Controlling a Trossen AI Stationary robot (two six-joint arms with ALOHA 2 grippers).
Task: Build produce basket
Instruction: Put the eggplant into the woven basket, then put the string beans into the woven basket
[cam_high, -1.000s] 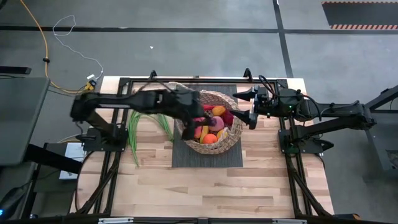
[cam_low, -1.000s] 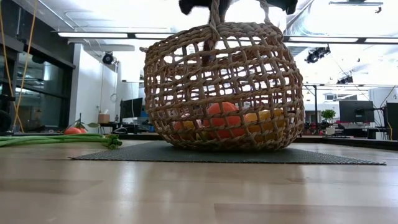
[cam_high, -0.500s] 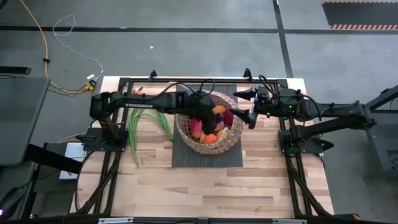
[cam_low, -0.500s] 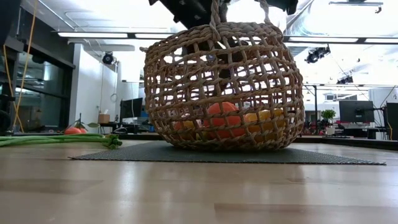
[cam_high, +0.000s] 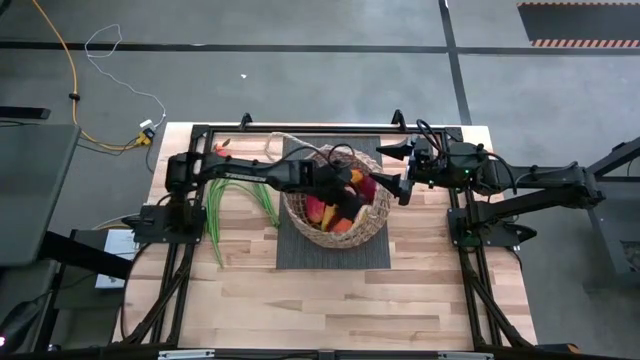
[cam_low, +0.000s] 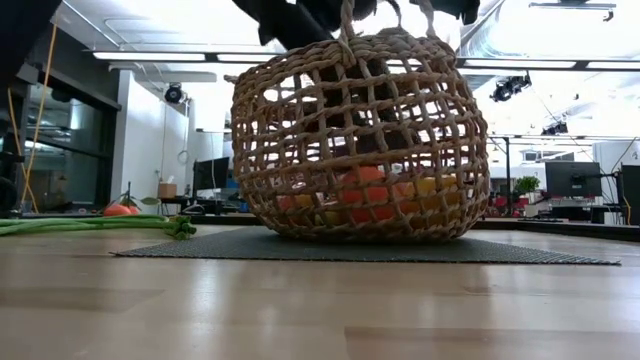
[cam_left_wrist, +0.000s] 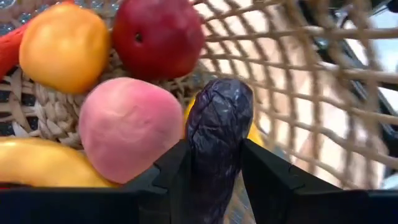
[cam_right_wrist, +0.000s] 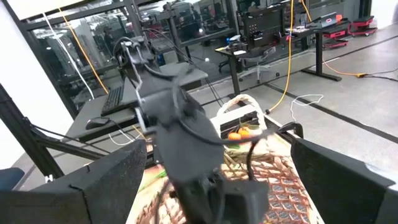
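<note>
The tan open-weave basket (cam_high: 338, 205) stands on a dark mat (cam_high: 300, 255). Inside lie an orange (cam_left_wrist: 62, 46), a red fruit (cam_left_wrist: 158, 34), a pink fruit (cam_left_wrist: 127, 127) and a yellow banana (cam_left_wrist: 43, 165). My left gripper (cam_left_wrist: 214, 149) reaches down inside the basket (cam_low: 360, 140), shut on a purple eggplant (cam_left_wrist: 217, 134). In the high view the left gripper (cam_high: 345, 195) covers the eggplant. My right gripper (cam_high: 405, 190) is open and hovers just off the basket's right rim. Long green bean stalks (cam_high: 235, 200) lie flat on the table, left of the basket. My left gripper pinches the eggplant's body (cam_left_wrist: 214, 168) between its two fingers (cam_left_wrist: 171, 171), which lie along it. The eggplant's rounded end (cam_left_wrist: 224, 96) sticks out past the fingertips. The gripper slants down into the basket from the table's left. The eggplant hangs over the pink fruit and a yellow one; whether it touches them cannot be told.
The basket's loop handles (cam_low: 345, 20) rise near both grippers. The green stalks (cam_low: 90, 225) and a small orange vegetable (cam_low: 118, 210) lie toward the table's left and far-left side. Bare wood stretches along the near side (cam_high: 330, 310).
My left gripper has moved toward the table's right, from over the basket's left rim to over its middle, and has gone down inside the basket. The right arm has kept still.
</note>
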